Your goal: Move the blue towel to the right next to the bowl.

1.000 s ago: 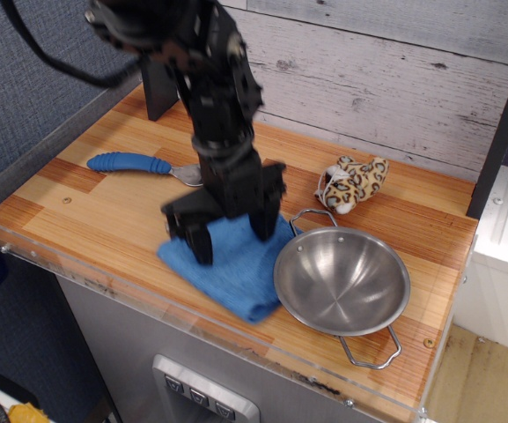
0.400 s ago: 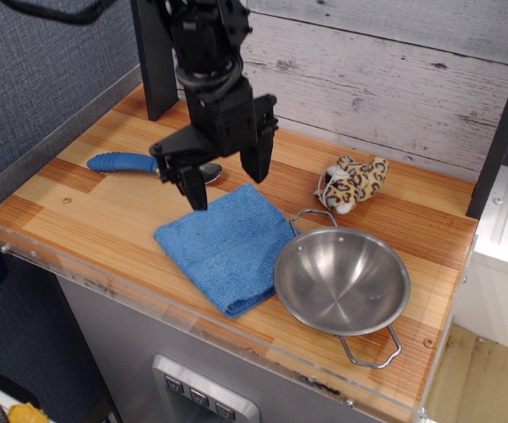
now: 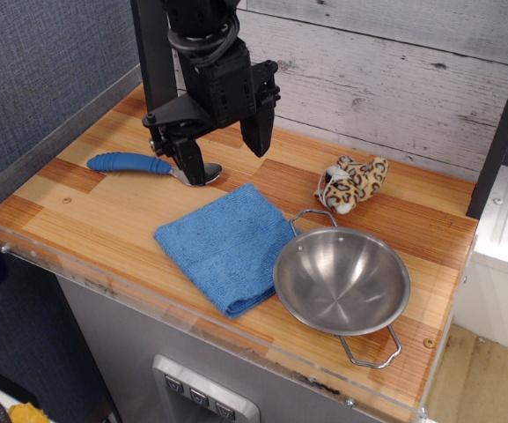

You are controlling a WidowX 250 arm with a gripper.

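The blue towel (image 3: 227, 247) lies flat on the wooden counter, its right edge touching the left rim of the steel bowl (image 3: 342, 282). The bowl stands upright at the front right, with wire loop handles at its back and front. My black gripper (image 3: 224, 154) hangs open and empty above the counter, behind and above the towel, its two fingers spread wide. It touches neither towel nor bowl.
A blue-handled metal spoon (image 3: 135, 164) lies at the left, its bowl end under my gripper. A leopard-print plush toy (image 3: 352, 185) sits behind the bowl. A clear raised lip (image 3: 104, 284) runs along the counter's front edge. A plank wall stands behind.
My gripper has let go of the towel and risen up and back, away from it. The towel now lies flat beside the bowl.
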